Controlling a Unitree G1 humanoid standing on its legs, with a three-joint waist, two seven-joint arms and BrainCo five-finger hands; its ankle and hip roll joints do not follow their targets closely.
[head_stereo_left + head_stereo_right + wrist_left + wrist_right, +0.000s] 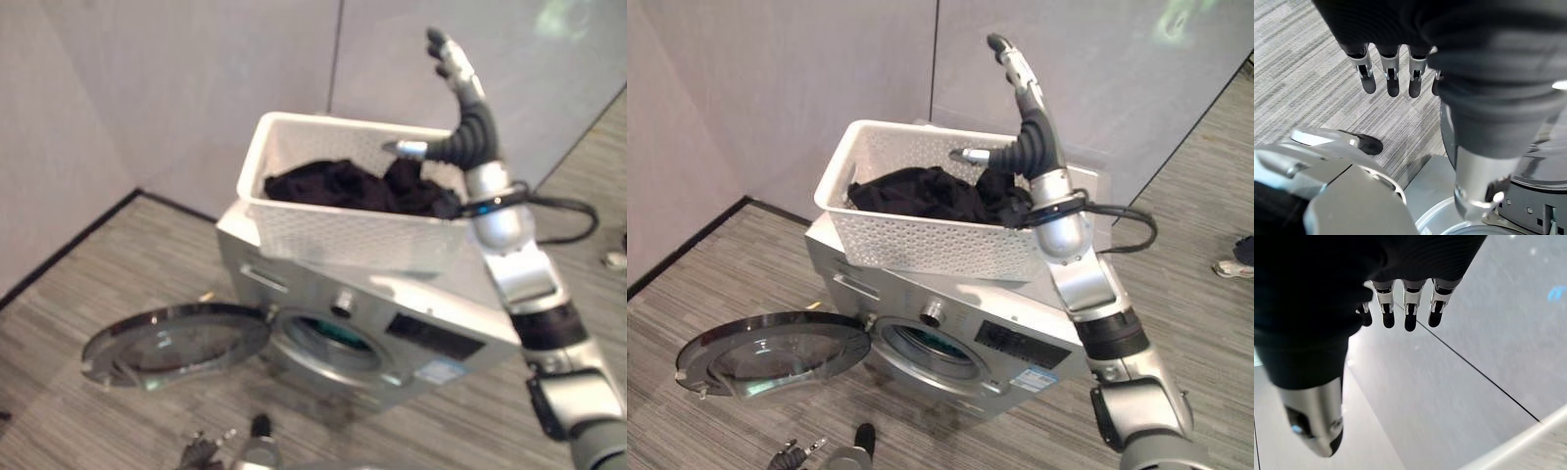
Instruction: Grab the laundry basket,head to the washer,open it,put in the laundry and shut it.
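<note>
Laundry (353, 186) is lying dark and heaped inside the white basket (343, 240), which is sitting on top of the washer (431, 338) in our left eye view. The washer's round door (176, 338) is hanging wide open at the front, and the drum opening (328, 343) is showing beside it. Our right hand (460, 78) is hanging above the basket's far right corner, fingers straight, thumb pointing over the clothes, gripping nothing.

From the right eye, we are seeing the same basket resting partly over the washer's front edge, so a careless push could be tipping it off.

Through the left wrist, we are looking at our left hand (1396, 73) low over the striped floor (1298, 68), fingers straight and empty.

Through the right wrist, we are finding the right hand's fingers (1410, 308) extended toward the grey wall (1488, 347), holding nothing.

We are judging that a shallow grasp could be dropping cloth on the floor.
</note>
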